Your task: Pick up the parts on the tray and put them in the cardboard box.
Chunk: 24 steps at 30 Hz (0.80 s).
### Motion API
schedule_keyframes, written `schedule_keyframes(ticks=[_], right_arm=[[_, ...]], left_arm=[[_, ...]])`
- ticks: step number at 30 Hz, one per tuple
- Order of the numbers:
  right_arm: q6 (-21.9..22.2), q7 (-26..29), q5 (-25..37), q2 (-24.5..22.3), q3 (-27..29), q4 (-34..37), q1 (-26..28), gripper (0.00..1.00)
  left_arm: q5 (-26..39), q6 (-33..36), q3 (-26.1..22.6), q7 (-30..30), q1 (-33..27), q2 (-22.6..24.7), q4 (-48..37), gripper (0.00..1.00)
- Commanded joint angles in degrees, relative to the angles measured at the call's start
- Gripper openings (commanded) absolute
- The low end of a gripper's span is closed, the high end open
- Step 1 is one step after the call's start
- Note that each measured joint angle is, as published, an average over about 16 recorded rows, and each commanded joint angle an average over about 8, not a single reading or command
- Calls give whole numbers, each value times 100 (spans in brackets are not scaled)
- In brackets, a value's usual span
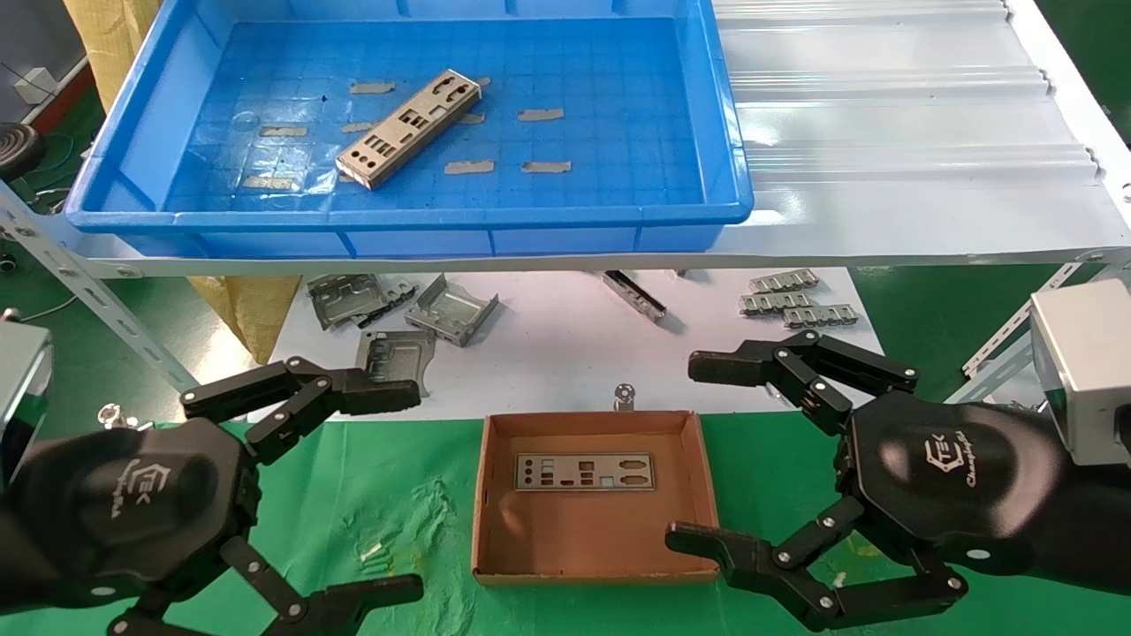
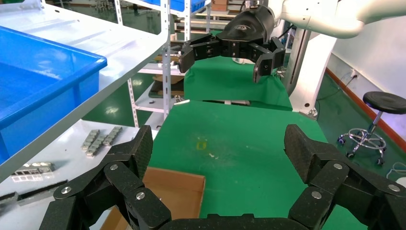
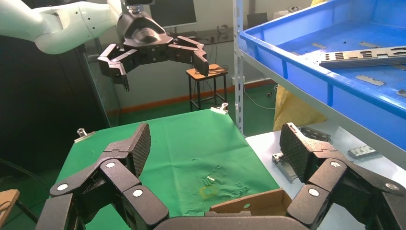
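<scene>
One part (image 1: 409,130), a long silver plate with cutouts, lies slanted on the floor of the blue tray (image 1: 406,216) on the upper shelf. Another part (image 1: 586,472) lies flat inside the cardboard box (image 1: 583,539) on the green cloth below. My left gripper (image 1: 415,490) hovers open to the left of the box, with nothing between its fingers. To the box's right, my right gripper (image 1: 685,450) is also open and holds nothing. In the right wrist view the tray (image 3: 306,62) and its part (image 3: 364,55) show beyond my right gripper (image 3: 215,148). The left wrist view shows my left gripper (image 2: 218,153) over a box corner (image 2: 177,191).
Bent grey brackets (image 1: 442,309) and ridged clip strips (image 1: 795,300) lie on the white sheet behind the box, under the shelf. A white ribbed sheet (image 1: 884,132) covers the shelf to the tray's right. Slotted shelf posts (image 1: 97,291) stand at both sides.
</scene>
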State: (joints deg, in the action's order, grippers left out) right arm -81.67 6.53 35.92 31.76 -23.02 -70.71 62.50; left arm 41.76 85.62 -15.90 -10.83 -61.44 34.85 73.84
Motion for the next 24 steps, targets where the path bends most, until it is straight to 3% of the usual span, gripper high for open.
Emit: schedule_keyframes(ticks=[1,24], right_arm=[[0,0,0,0,0,0,0,100],[0,0,0,0,0,0,0,100]], left_arm=[[2,1,-3,2,-3,4,-6,100],[11,7,-12,12,-12,17,-29,100]])
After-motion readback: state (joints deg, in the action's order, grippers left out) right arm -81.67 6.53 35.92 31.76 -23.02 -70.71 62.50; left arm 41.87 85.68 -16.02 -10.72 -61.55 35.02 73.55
